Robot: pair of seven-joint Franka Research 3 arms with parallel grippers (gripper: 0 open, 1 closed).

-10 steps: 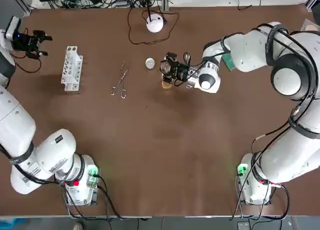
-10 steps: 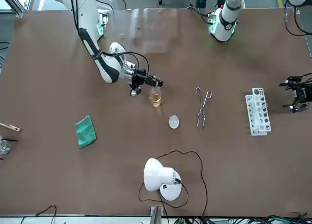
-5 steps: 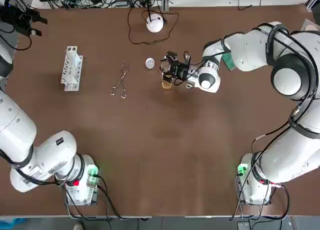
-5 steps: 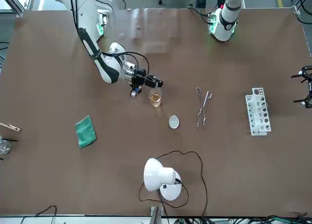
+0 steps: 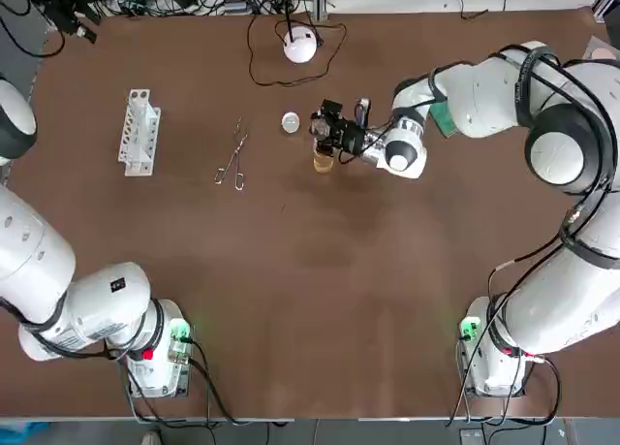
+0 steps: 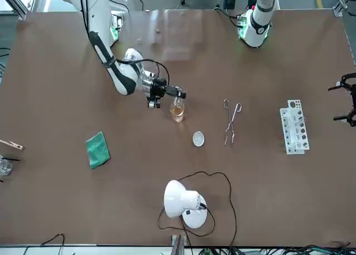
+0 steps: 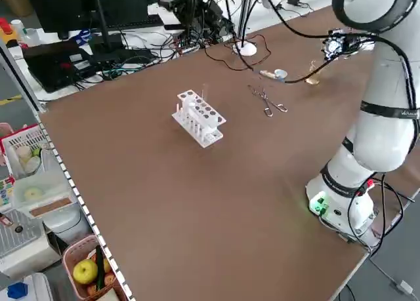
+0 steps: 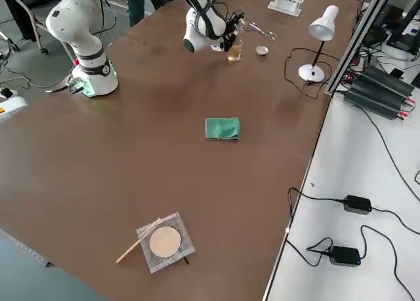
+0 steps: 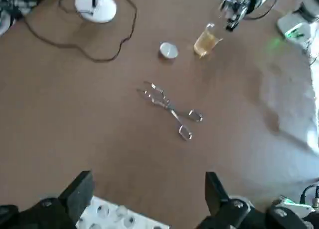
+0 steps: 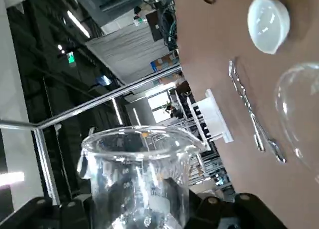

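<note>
My right gripper (image 5: 325, 131) is shut on a small clear glass beaker (image 10: 142, 179) and holds it just above a glass flask of amber liquid (image 5: 324, 161) standing near the table's middle. From across the table the flask (image 6: 177, 110) stands directly below the gripper (image 6: 176, 93). My left gripper (image 5: 68, 14) hangs high over the table's far left corner, open and holding nothing. Its wrist view looks down between its open fingers (image 9: 79, 191) on the metal tongs (image 9: 172, 112) and the flask (image 9: 204, 39).
A white test tube rack (image 5: 139, 132) stands at the left, metal tongs (image 5: 232, 159) and a small white dish (image 5: 290, 122) lie left of the flask. A white lamp (image 5: 300, 45) with its cable stands at the far edge. A green cloth (image 6: 97, 149) lies to the right.
My left gripper has moved from beside the rack away to the table's far left corner. The right wrist has turned slightly over the flask, the beaker still in its grip.
</note>
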